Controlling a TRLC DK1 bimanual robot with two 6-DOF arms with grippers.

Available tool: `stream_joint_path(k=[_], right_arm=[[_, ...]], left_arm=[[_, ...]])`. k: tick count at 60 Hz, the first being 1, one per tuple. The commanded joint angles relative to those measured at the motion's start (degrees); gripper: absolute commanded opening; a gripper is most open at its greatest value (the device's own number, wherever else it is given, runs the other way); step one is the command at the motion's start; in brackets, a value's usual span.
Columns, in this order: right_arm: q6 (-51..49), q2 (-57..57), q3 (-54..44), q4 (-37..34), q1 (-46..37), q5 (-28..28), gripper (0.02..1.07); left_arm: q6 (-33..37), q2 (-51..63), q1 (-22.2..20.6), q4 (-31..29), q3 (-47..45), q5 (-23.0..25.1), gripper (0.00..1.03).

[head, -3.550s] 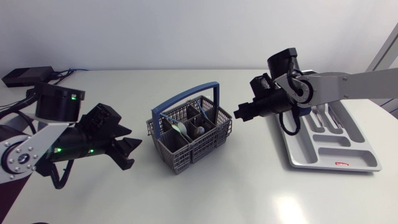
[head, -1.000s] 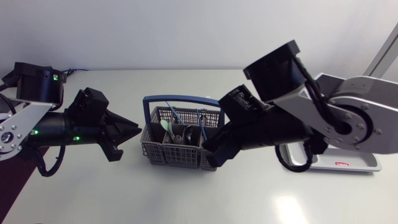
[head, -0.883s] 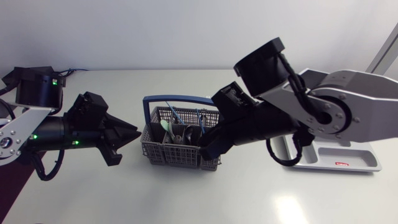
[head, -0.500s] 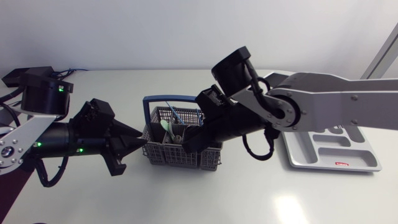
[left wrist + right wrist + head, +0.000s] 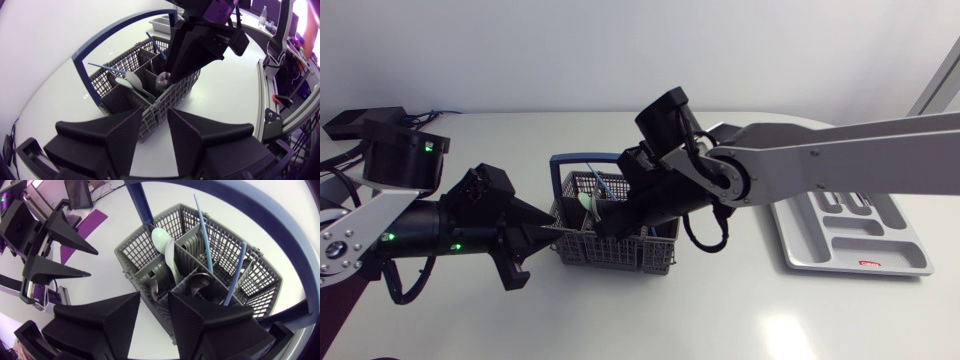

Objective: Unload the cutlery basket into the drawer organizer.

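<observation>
The grey mesh cutlery basket (image 5: 620,262) with a blue handle (image 5: 582,160) stands mid-table. It holds a pale green spoon (image 5: 165,245), blue-handled pieces (image 5: 202,235) and metal spoons (image 5: 196,286). My left gripper (image 5: 545,240) is at the basket's left wall. In the left wrist view it (image 5: 154,134) is open, with the basket's (image 5: 112,75) near corner between its fingers. My right gripper (image 5: 603,220) reaches over the basket from the right. It (image 5: 154,311) is open over the compartments and holds nothing. The grey drawer organizer (image 5: 860,262) lies at the right.
A black box (image 5: 365,122) with cables sits at the table's back left corner. My right arm (image 5: 800,165) spans the space between the basket and the organizer.
My right arm has swung left and brought its gripper over the basket. My left gripper has moved right to the basket's wall and its fingers have parted a little.
</observation>
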Motion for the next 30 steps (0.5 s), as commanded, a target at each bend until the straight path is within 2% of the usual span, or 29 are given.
stream_joint_path(k=[1, 4, 15, 18, 30], right_arm=[[2.1, 1.3, 1.1, 1.1, 0.4, -0.2, 0.36], [2.2, 1.6, 1.1, 1.9, 0.3, -0.2, 0.30], [2.5, 2.8, 1.1, 2.7, 0.7, -0.3, 0.29], [2.6, 3.1, 0.9, 3.5, 0.9, -0.8, 0.21], [3.2, 3.5, -0.2, 6.3, 0.4, -2.7, 0.14]], left_arm=[[0.2, -0.6, -0.3, -0.1, -0.7, -0.1, 0.40], [0.3, -0.7, -0.3, -0.1, -0.8, -0.1, 0.40], [0.4, -0.8, -0.3, 0.3, -1.3, -0.1, 0.40], [0.4, -1.1, -0.3, 0.4, -1.6, -0.1, 0.40], [0.4, -1.3, -0.4, 1.0, -2.6, -0.1, 0.40]])
